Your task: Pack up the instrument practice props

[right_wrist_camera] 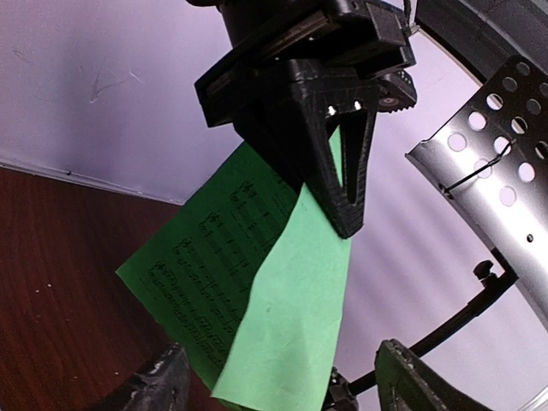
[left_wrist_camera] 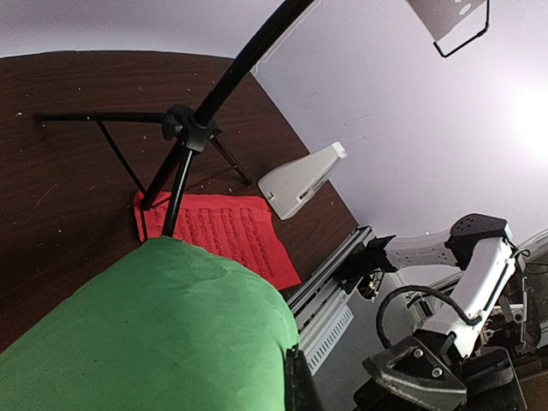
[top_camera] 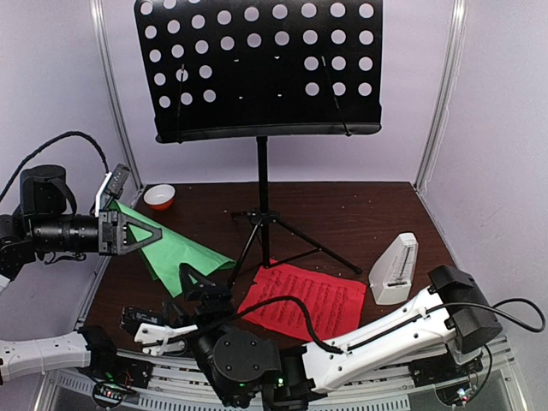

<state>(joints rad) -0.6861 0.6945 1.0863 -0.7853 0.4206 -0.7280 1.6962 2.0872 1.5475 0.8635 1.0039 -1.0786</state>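
Green sheet: the green paper sheet-music page (top_camera: 180,250) is held raised at the left of the frame, pinched by the left gripper (top_camera: 152,233).
Right gripper (top_camera: 199,287): spread wide, empty, at lower centre.
Unpacked: red paper page (top_camera: 304,300), white pyramid metronome (top_camera: 396,270), black perforated tripod stand (top_camera: 257,68).

A music stand (top_camera: 257,94) stands at the far centre of the table (top_camera: 360,214). Just near of its feet lies a flat page (top_camera: 304,301), with a metronome (top_camera: 396,270) just right of it. A bowl (top_camera: 159,197) sits far left. A lifted page (top_camera: 175,248) hangs at left in the left gripper (top_camera: 128,229).
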